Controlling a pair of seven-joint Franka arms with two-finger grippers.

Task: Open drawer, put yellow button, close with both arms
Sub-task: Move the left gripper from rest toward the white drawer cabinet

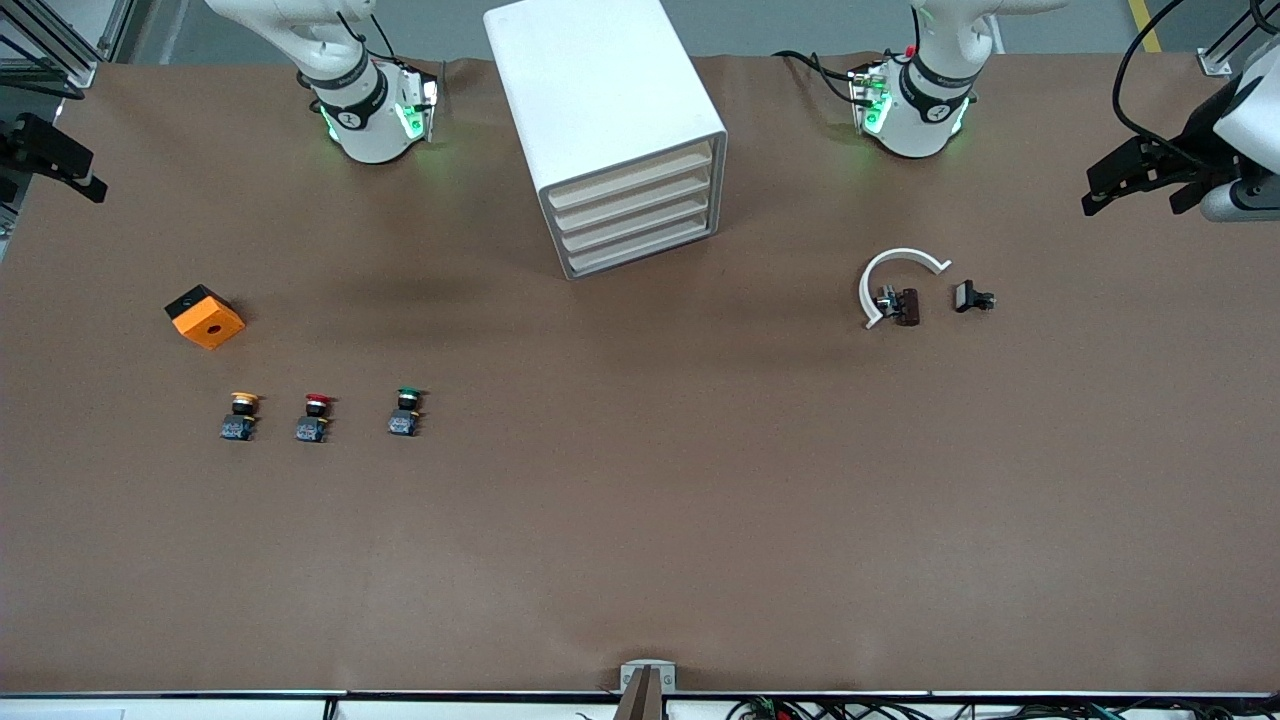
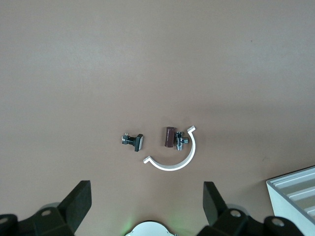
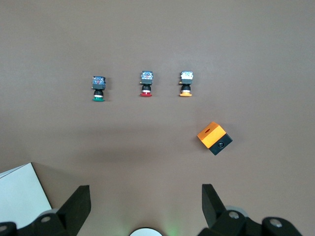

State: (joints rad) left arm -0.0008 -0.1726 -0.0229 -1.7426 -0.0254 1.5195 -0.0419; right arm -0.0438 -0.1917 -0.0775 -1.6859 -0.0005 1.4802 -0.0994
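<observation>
Drawer (image 1: pixel 633 180) shut. Yellow button (image 3: pixel 186 83) seen below spread right gripper (image 3: pixel 142 206); left gripper (image 2: pixel 145 204) spread over clip parts (image 2: pixel 170 147).

Brown bench (image 1: pixel 640 520) carries: white cabinet (image 1: pixel 610 130) between arm bases; orange block (image 1: pixel 205 317), yellow button (image 1: pixel 240 415), red button (image 1: pixel 314 417), green button (image 1: pixel 405 412) below right fingers (image 3: pixel 78 209); white half-ring (image 1: pixel 893 280), brown part (image 1: pixel 908 306), black clip (image 1: pixel 972 297) below left fingers (image 2: pixel 78 206).

Bare table before the shut drawer (image 1: pixel 632 181); red-capped button (image 1: pixel 314 418) just beside the yellow button (image 1: pixel 240 416).
</observation>
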